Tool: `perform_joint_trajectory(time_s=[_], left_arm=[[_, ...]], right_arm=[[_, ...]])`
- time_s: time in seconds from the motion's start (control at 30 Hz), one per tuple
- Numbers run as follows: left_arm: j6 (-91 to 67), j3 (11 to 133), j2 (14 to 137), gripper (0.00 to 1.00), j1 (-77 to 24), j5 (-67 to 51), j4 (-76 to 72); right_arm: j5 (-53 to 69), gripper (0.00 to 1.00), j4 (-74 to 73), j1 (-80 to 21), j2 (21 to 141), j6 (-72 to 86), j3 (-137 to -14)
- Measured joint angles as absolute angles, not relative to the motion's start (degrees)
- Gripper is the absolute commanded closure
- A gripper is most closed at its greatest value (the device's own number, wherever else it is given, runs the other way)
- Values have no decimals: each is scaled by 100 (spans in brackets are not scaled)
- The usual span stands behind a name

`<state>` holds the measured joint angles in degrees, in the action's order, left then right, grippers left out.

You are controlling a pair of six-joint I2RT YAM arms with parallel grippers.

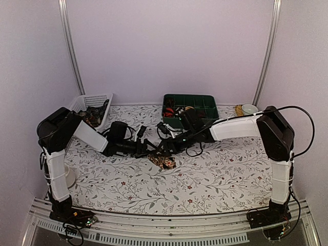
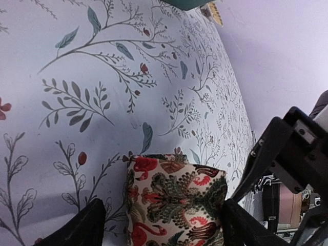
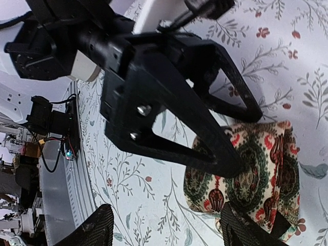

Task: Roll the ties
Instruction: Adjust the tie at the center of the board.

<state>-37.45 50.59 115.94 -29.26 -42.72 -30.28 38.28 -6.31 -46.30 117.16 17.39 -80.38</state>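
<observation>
One of the ties, brown with a red and cream floral print, lies rolled into a short bundle on the flowered tablecloth in the middle of the table. Both arms meet over it. In the left wrist view the roll sits between the fingers of my left gripper. The right finger touches its edge and the left finger stands apart from it. My right gripper is open beside the roll, with one finger at its edge and bare cloth between the fingers.
A white mesh basket at the back left holds more dark fabric. A green compartment tray stands at the back centre, with a small bowl to its right. A white cup stands by the left arm's base.
</observation>
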Motion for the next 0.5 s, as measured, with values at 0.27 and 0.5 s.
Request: perform_joint_trajectory(time_s=[0.27, 0.5], left_arm=[[-3747, 5166, 11732, 22, -2930, -4484, -3089], [-3747, 5251, 11834, 24, -2963, -4670, -3122]], right_arm=[[3820, 29, -517, -4630, 11983, 1826, -7780], [3802, 29, -460, -4622, 12084, 1824, -7782]])
